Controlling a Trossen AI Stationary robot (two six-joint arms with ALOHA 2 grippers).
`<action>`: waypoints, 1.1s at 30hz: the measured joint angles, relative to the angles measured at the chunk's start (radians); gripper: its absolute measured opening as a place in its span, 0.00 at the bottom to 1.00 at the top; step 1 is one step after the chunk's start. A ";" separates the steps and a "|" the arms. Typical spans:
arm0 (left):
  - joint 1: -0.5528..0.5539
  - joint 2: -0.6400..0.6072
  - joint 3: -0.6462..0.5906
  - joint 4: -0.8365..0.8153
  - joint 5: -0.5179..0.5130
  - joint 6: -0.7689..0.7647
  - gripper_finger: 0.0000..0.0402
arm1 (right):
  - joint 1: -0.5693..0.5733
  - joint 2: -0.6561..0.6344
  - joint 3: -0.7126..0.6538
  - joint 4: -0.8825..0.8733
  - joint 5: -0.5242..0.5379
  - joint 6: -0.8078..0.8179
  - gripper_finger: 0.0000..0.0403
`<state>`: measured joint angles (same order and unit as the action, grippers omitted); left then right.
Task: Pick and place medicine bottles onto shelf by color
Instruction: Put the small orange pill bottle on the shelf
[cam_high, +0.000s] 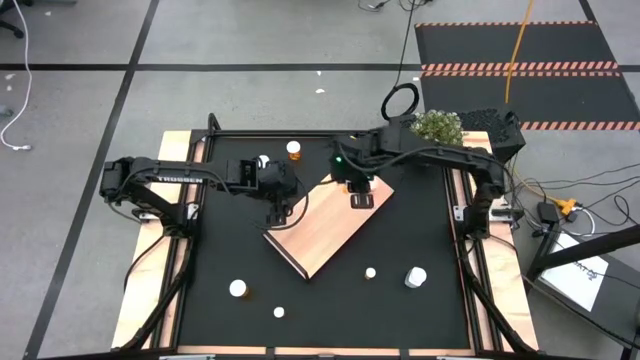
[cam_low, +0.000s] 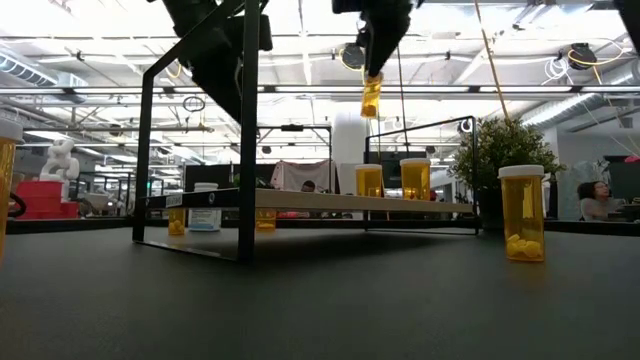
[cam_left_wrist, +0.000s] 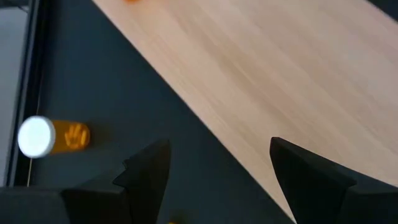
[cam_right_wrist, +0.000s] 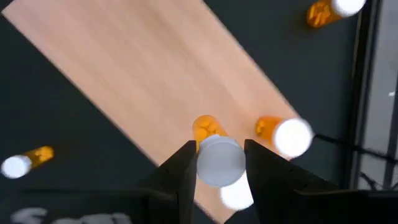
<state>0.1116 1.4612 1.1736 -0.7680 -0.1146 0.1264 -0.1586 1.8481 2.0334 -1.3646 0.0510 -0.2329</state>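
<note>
The right gripper (cam_right_wrist: 219, 163) is clamped on a small amber medicine bottle with a white cap (cam_right_wrist: 217, 160), holding it upright in the air above the pale wooden shelf board on its black frame (cam_high: 322, 232). In the high view that is the shelf's 1 o'clock corner. Near there 2 amber white-capped bottles (cam_low: 369, 180) already stand on the board. The step in hand looks like placing. The next move likely calls for a straight descent beside those 2, without knocking them, and then a release.

The left gripper (cam_left_wrist: 214, 168) hovers with its fingers apart and empty over the shelf's 9 o'clock edge. Another amber bottle (cam_left_wrist: 53, 137) sits on the black mat (cam_high: 420, 230) nearby. Further bottles, such as a white-capped one (cam_high: 415, 277), remain at the mat's 6 o'clock side.
</note>
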 joint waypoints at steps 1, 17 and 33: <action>0.001 0.000 0.000 -0.007 -0.001 -0.004 0.68 | -0.006 0.012 0.020 -0.004 0.000 -0.016 0.29; 0.116 -0.108 -0.056 -0.102 -0.184 -0.114 0.68 | -0.102 0.064 0.065 0.089 0.000 -0.146 0.29; 0.164 -0.409 -0.271 0.063 -0.174 -0.072 0.68 | -0.117 0.245 0.066 0.119 -0.083 -0.225 0.29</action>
<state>0.2756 1.0524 0.9022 -0.7045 -0.2886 0.0544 -0.2760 2.0926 2.0991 -1.2456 -0.0324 -0.4580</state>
